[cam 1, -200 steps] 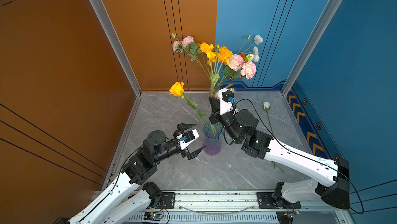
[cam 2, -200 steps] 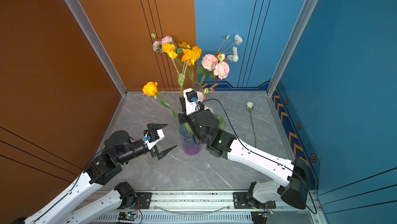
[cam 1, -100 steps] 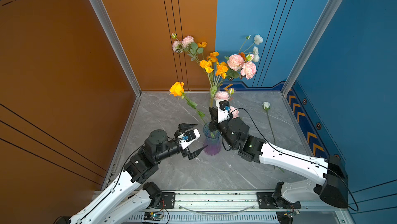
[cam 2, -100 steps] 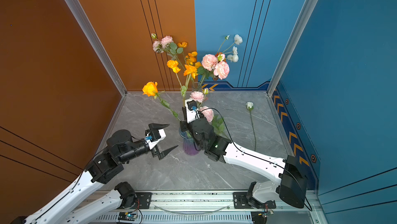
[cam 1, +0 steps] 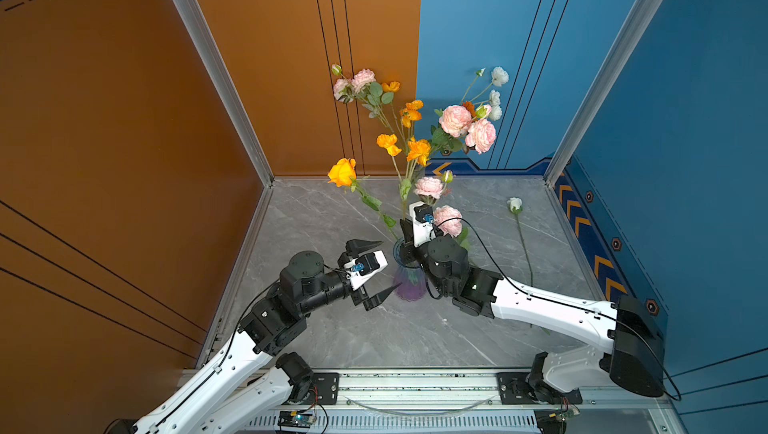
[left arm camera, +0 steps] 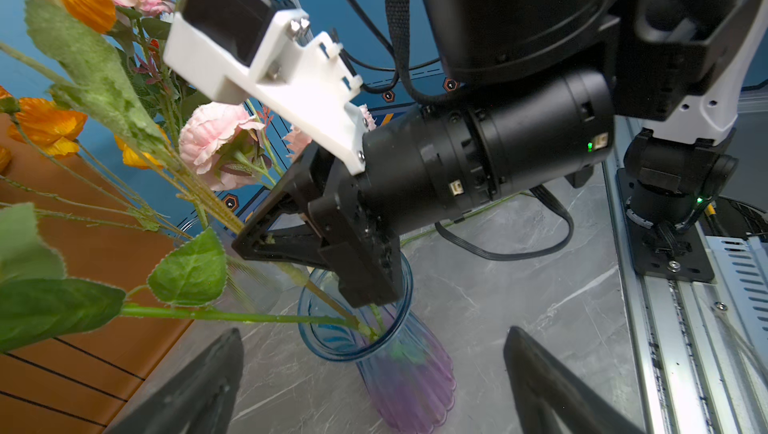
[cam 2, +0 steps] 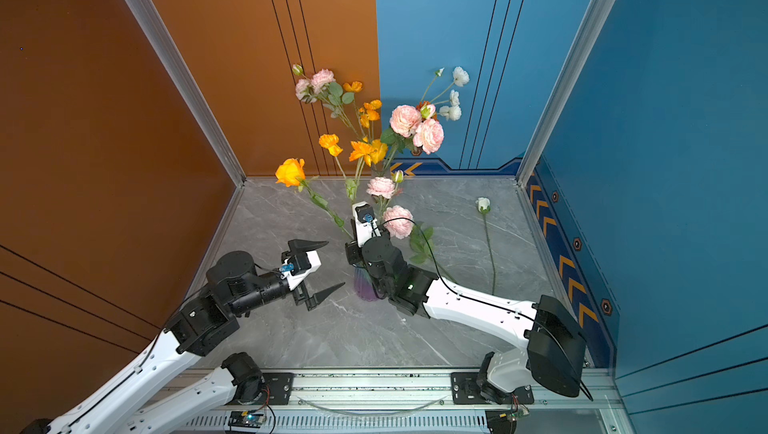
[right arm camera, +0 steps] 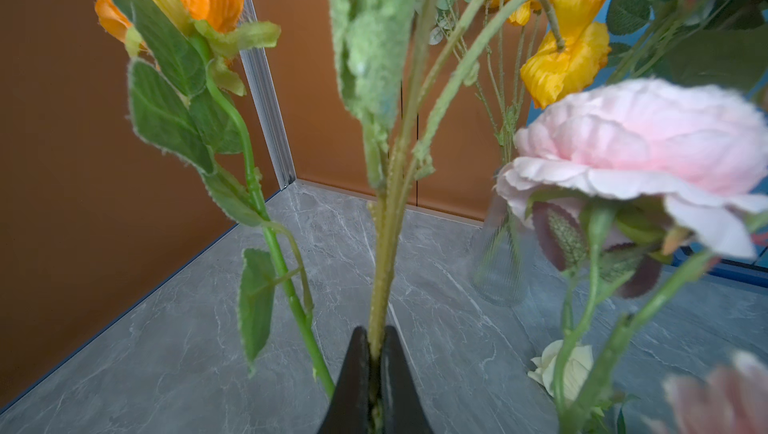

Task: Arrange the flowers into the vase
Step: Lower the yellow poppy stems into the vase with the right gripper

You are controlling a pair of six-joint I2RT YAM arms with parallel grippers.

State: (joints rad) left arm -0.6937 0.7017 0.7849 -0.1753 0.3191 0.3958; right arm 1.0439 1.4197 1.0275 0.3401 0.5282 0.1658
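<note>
The stem [right arm camera: 384, 265] is pinched tight in the right hand [right arm camera: 372, 338], its foot already inside the vase [left arm camera: 415, 386]. Lower it straight and release only once it is seated. The left hand [cam 2: 334, 263], spread wide just beside, could steady the vase.

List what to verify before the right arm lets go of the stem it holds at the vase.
1. Right gripper shut on the poppy stem: ok.
2. Stem's lower end inside the blue-purple vase mouth: ok.
3. Stem resting on the vase bottom: cannot tell.
4. Left gripper open, not touching the vase: ok.
5. Every flower arranged: not ok; a white rose lies on the table.
</note>
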